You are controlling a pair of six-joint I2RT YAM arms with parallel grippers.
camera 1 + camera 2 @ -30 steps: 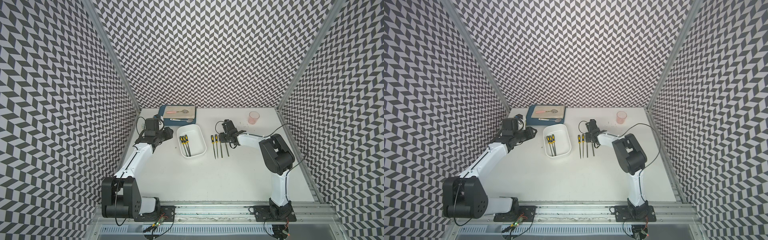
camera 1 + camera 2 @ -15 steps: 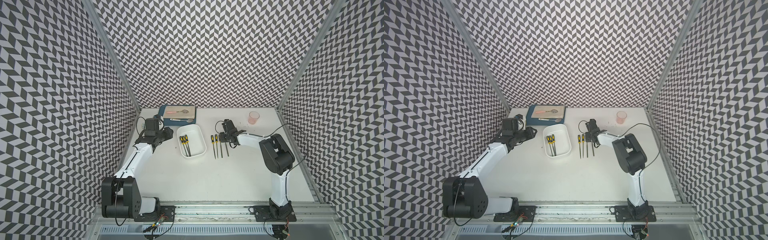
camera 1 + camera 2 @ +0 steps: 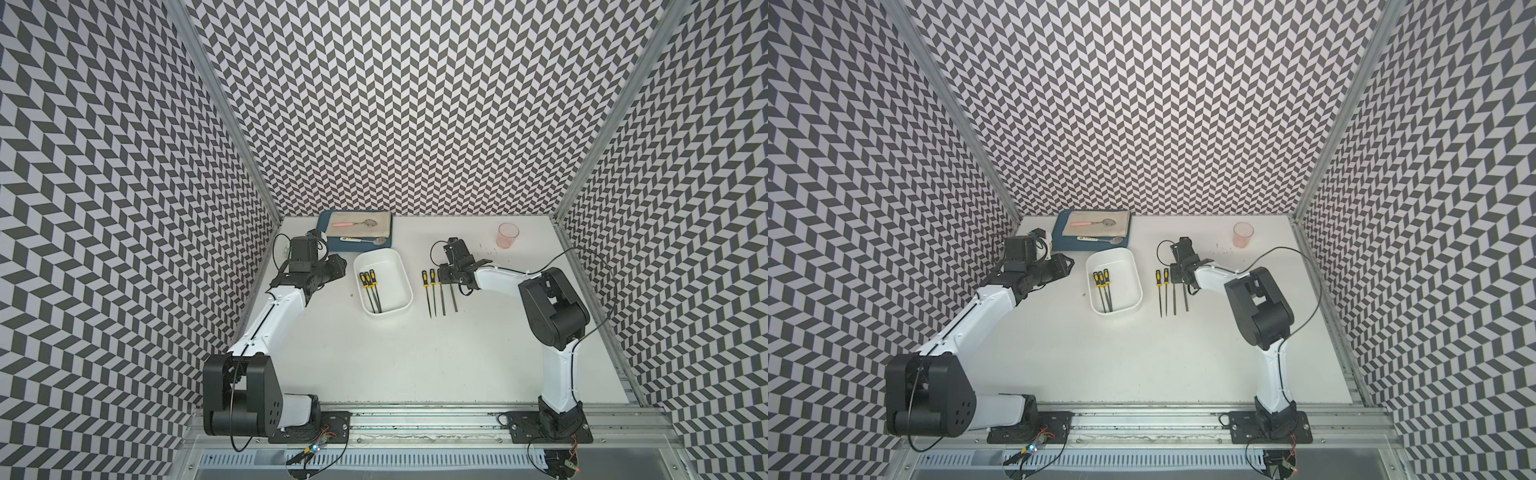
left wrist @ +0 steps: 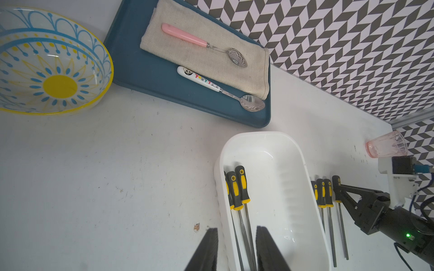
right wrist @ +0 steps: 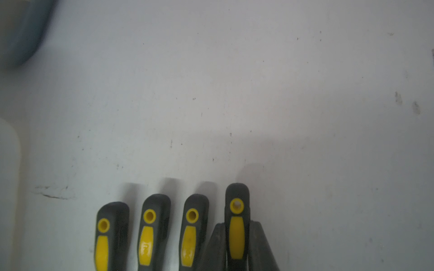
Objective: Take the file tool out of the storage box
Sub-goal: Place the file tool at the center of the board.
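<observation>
As right gripper (image 5: 237, 225) is clamped on 4th file (image 5: 237, 204) at the row on table (image 3: 374, 365), just right of storage box (image 3: 392, 266) mid-frame, step looks like put-down. 3 files (image 3: 371, 286) lie inside box. Left gripper (image 4: 237, 231) slightly apart, empty. Next: release, lift w/o nudging neighbours

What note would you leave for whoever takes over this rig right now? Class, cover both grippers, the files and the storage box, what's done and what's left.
Right gripper: shut on one file by its handle, low at the table, beside three loose files.
Left gripper: open, empty, beside the storage box.
Done: four files out, counting the held one.
Left: three boxed files; set this one down, then fetch them.
</observation>
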